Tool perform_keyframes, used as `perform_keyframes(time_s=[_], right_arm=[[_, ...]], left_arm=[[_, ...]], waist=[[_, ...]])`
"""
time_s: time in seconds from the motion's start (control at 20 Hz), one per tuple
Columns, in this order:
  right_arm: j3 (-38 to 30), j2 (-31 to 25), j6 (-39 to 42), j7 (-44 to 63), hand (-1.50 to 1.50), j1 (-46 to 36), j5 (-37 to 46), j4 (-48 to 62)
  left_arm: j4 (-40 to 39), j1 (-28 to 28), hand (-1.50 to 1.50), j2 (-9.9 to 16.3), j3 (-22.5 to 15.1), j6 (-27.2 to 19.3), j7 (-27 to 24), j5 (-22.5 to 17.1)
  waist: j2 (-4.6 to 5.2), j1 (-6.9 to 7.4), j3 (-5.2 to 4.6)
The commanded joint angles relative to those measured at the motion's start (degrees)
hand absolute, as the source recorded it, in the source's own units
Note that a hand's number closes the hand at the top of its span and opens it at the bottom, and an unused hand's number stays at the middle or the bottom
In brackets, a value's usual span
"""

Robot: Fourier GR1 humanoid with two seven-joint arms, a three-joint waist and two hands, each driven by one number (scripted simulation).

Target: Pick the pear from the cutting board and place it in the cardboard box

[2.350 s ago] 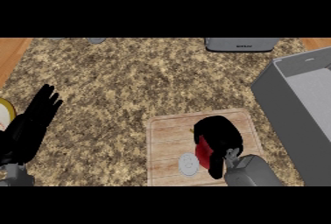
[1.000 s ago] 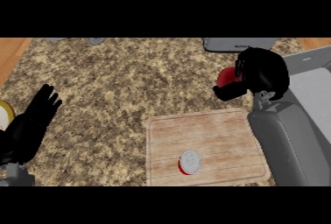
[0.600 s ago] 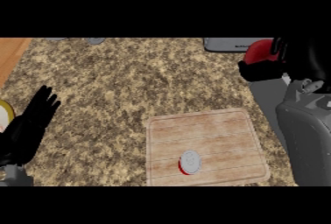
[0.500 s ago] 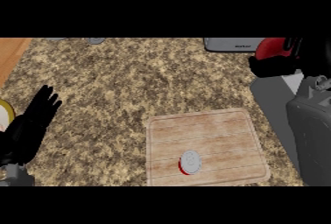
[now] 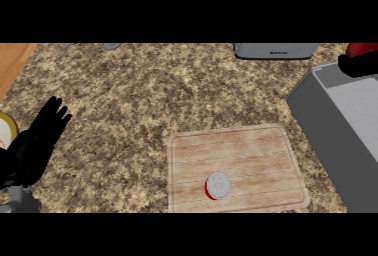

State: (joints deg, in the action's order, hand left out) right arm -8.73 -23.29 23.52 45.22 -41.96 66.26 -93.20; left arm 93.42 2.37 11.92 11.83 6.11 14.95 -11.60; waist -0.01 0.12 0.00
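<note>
Since the earlier frames the right hand [image 5: 359,66] has carried the pear [image 5: 362,49] off the cutting board [image 5: 236,167] and up to the view's right edge; forearm now gone from view.

Head view:
- Right hand mostly cut off at the right edge; only a dark patch shows below the red pear. Cannot tell how its fingers sit.
- Pear: red, partly cropped by the edge, above the far corner of the cardboard box [image 5: 325,115]. Whether it touches the box cannot be told.
- Box: grey, straight walls, runs off the right edge.
- Left hand [image 5: 40,137] at the lower left, fingers straight and up, resting, holding nothing. A yellow round thing [image 5: 7,131] is half hidden behind it.
- Board: pale wood, plank lines, rounded corners, close to the box. A small grey disc with a red rim [image 5: 217,184] lies near its front.
- Speckled brown stone counter [image 5: 162,90] wide open between the hands.
- Grey appliance [image 5: 275,50] cut off at the top.
</note>
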Motion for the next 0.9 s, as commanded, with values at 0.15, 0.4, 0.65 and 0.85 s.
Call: perform_keyframes(time_s=[0.15,0.4,0.65,0.85], right_arm=[[-8.6,-8.2,-9.0,-14.5,1.50,5.2,-4.5,9.6],[-7.6,-5.6,-12.7,-16.5,1.50,9.8,-4.8,9.6],[-8.8,-4.1,-24.3,-23.1,1.50,9.3,-4.2,25.5],[-12.3,-4.7,-16.0,-23.0,1.50,8.8,-10.6,29.1]], left_arm=[[2.4,2.3,0.00,-0.2,-0.2,-1.4,4.8,-0.8],[0.8,-0.5,0.00,-0.3,0.3,0.5,0.1,0.4],[0.0,0.4,0.00,0.0,0.5,0.9,0.9,0.1],[2.7,-0.8,0.00,-1.7,-0.6,-0.7,1.7,0.8]], waist=[[0.16,0.07,0.06],[0.01,0.00,0.00],[0.23,0.47,0.02],[0.13,0.52,0.04]])
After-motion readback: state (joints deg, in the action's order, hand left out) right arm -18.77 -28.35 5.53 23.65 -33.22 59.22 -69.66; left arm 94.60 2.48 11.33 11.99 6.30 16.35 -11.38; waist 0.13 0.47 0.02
